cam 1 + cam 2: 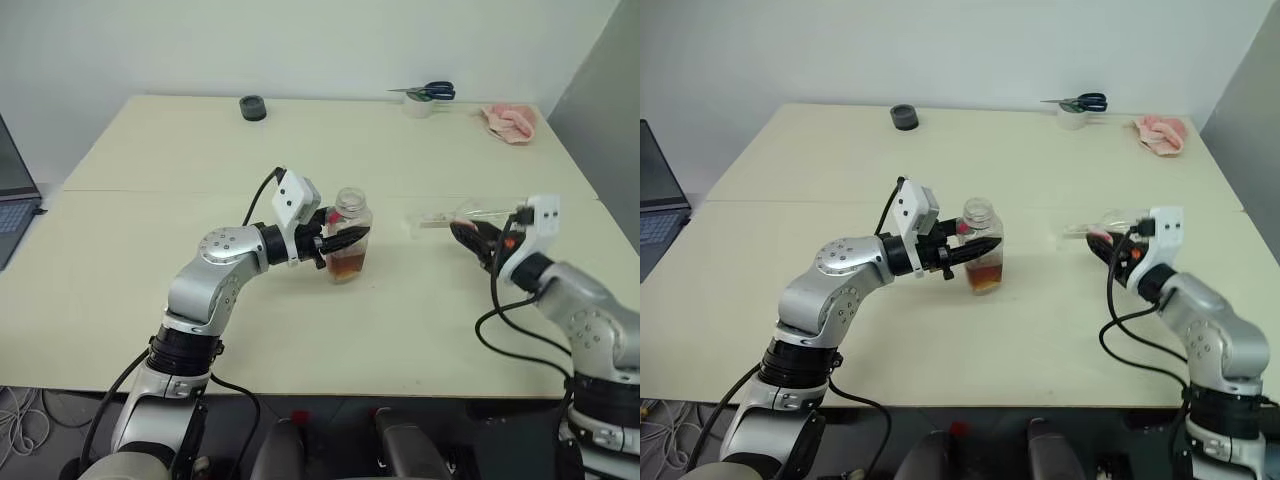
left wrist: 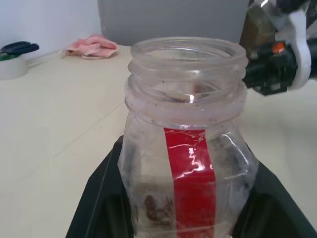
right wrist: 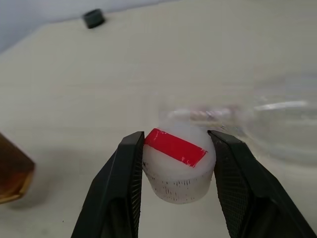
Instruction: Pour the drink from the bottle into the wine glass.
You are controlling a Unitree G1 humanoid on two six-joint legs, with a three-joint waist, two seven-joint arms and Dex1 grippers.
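The left gripper (image 1: pixel 340 240) is clamped on the small clear squarish plastic bottle (image 1: pixel 349 240), uncapped, upright, amber drink (image 1: pixel 347 265) low inside. The right gripper (image 3: pixel 174 163) is clamped on the white screw cap with a red strip (image 3: pixel 178 161). Just beyond it, the clear stemmed wine glass (image 1: pixel 450 216) lies on its side on the cream surface (image 1: pixel 400 320). The glass is probably fragile and slippery; grasp the stem. The thin bottle may deform under squeeze.

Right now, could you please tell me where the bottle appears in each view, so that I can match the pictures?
Left eye view: the bottle stands uncapped at table centre, gripped by the left tool.
Right eye view: the bottle is again at centre, slightly lower.
Left wrist view: its open neck and red label strip are close up.
Right wrist view: an amber corner at the edge.
Shared landmark: the pink cloth.
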